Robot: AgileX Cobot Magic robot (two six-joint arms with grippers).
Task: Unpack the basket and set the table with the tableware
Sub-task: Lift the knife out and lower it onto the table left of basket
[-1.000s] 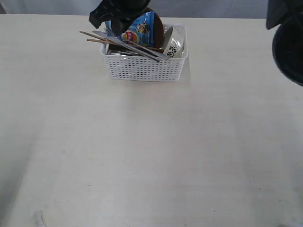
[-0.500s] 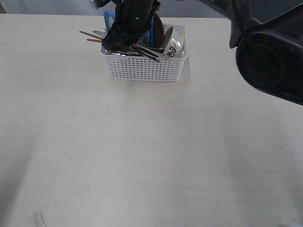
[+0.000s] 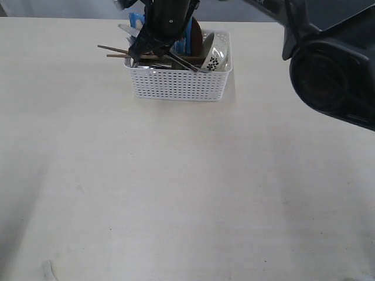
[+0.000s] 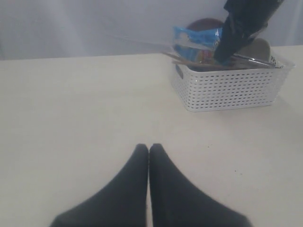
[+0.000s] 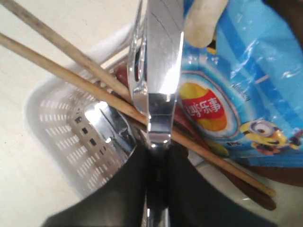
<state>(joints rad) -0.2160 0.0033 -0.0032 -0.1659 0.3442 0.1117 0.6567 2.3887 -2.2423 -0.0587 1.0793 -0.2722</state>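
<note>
Ok: basket (image 3: 179,82) is seen at 12 o'clock on the table (image 3: 176,193), packed. Right gripper (image 5: 158,150) is pinched on one steel utensil (image 5: 160,71); knife or fork cannot be told. It is crowded by two chopsticks (image 5: 66,71) crossing behind it and sticking out toward 9 o'clock, one blue snack bag (image 5: 241,80) alongside, one steel cup (image 5: 106,130) close by. One white bowl (image 3: 215,55) is leaned at the basket's 3 o'clock end. Left gripper (image 4: 148,153) is held over bare tabletop, fingers pressed together.

One basket (image 3: 179,85), two wooden chopsticks (image 5: 61,46), one steel knife (image 5: 163,56), one snack bag (image 5: 236,94), one steel cup (image 5: 106,128), one white bowl (image 3: 214,56), one brown plate (image 3: 197,38).
</note>
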